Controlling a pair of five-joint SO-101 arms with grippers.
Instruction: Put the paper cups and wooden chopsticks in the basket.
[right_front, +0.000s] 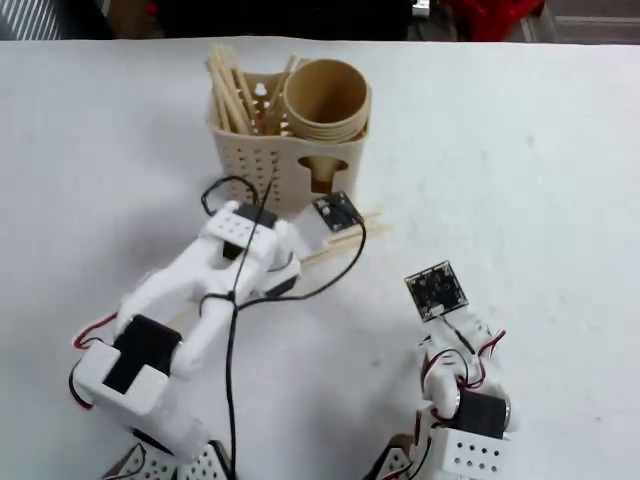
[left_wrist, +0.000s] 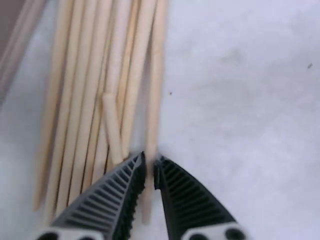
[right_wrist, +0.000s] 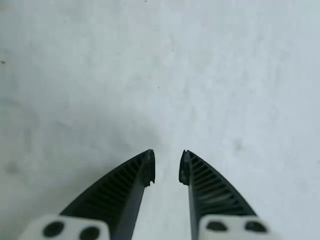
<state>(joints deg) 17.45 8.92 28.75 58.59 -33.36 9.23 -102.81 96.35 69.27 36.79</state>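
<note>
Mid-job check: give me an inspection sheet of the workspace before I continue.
Surface: white table, faint marks.
Job's things: basket holds stacked paper cups and upright chopsticks; loose chopsticks lie on the table in front of it.
Clutter: nothing seen.
End effectors: left end effector closed on one of the loose chopsticks; right end effector open over the table.
Cables: black cable loops over the left arm.
Surroundings: red objects beyond the far edge.

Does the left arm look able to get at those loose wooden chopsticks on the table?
Probably yes. The left gripper sits right at the wooden chopsticks, one stick apparently pinched between its jaws, and nothing lies over them.
</note>
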